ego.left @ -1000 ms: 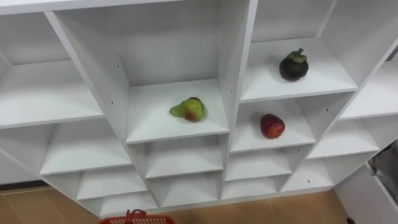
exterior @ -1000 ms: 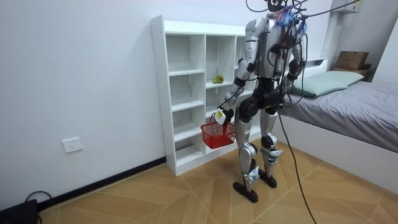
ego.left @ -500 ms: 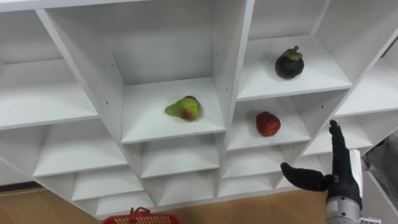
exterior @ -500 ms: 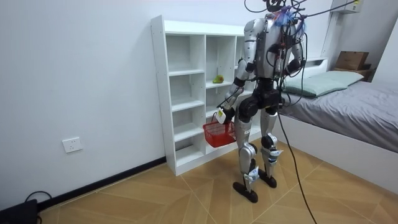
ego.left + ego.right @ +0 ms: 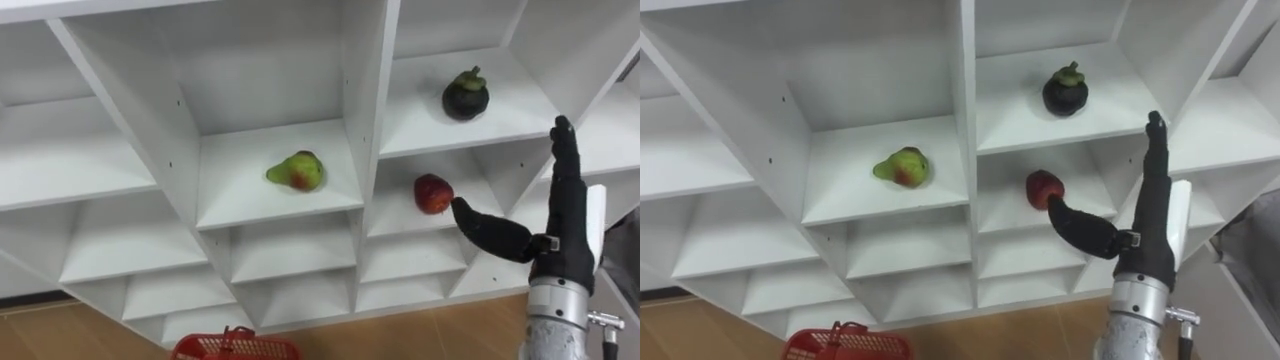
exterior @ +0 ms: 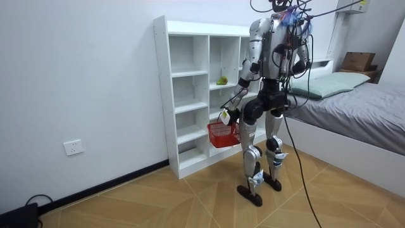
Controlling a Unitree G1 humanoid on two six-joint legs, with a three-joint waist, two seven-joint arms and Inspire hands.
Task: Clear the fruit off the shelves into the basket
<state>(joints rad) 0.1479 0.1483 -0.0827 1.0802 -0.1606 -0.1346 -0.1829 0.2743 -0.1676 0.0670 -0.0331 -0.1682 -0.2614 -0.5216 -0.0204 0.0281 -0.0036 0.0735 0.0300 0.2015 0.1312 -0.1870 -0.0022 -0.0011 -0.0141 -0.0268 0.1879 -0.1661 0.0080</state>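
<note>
Standing upright on a wooden floor [image 6: 158, 196], the robot faces a white closet [image 5: 365, 80] of open cubbies, with a bed [image 6: 361, 107] at the room view's right. Three fruits lie inside the closet. A green pear with a red blush [image 5: 297, 170] rests on its side near the middle of a shelf in the centre column. One column to the right and one shelf higher, a dark purple mangosteen with a green cap [image 5: 465, 95] sits upright about midway between that shelf's left and right edges. On the shelf directly below the mangosteen lies a red fruit [image 5: 433, 193], also near the shelf's middle. The robot's right hand [image 5: 562, 245] is raised in front of this right column, spread wide: its fingers [image 5: 565, 160] point forward toward the closet and its thumb reaches sideways toward the red fruit. The thumb tip is just beside the fruit's right side; whether it touches cannot be told. Nothing is in this hand. Down by the robot's left thigh, the left hand [image 6: 225, 116] is closed round the handle of a red basket [image 5: 235, 347], which hangs below it in front of the closet's lower shelves.
</note>
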